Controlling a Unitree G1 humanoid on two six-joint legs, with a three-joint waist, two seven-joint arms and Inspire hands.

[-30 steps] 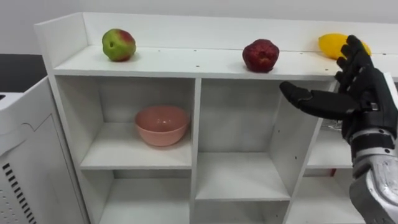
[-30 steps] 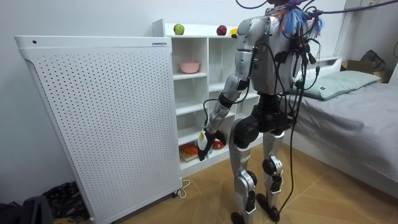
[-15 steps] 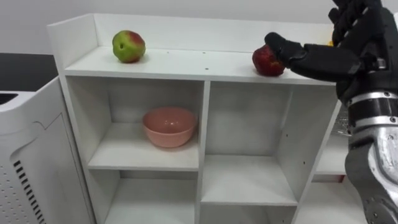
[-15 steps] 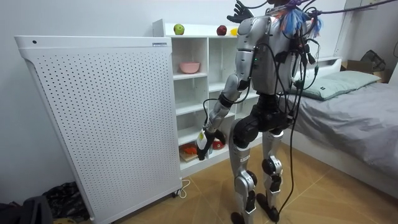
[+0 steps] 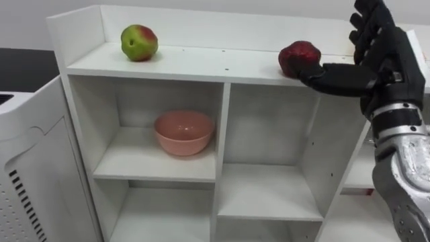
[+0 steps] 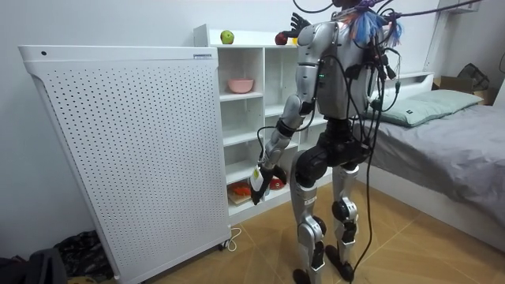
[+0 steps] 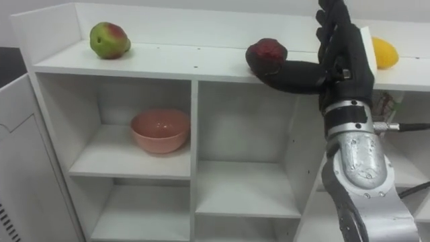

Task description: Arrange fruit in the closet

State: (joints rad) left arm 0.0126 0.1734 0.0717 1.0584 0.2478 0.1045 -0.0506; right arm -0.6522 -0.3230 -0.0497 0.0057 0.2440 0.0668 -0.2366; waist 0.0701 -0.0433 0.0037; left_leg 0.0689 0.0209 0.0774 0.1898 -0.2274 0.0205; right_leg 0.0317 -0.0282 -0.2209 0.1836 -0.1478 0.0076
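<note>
A dark red fruit (image 5: 299,56) lies on the top board of the white shelf unit (image 5: 201,66), right of the middle. My right hand (image 5: 388,62) is raised beside it, open, fingers straight and pointing up. Its thumb (image 5: 336,76) stretches left and touches the fruit's front. A green-red apple (image 5: 139,42) sits at the board's left end, and a yellow fruit (image 7: 380,52) lies behind the hand at the right. In the room view I stand facing the shelf, and my left hand (image 6: 256,184) hangs low by my thigh.
A pink bowl (image 5: 185,132) stands in the upper left compartment. The compartments beside and just below it hold nothing. A tall white perforated panel (image 6: 118,150) stands to my left, a bed (image 6: 442,134) to my right. Red items (image 6: 240,189) lie on the bottom shelf.
My right hand has risen a little, and the thumb has come up against the red fruit. The eye view has shifted slightly.
</note>
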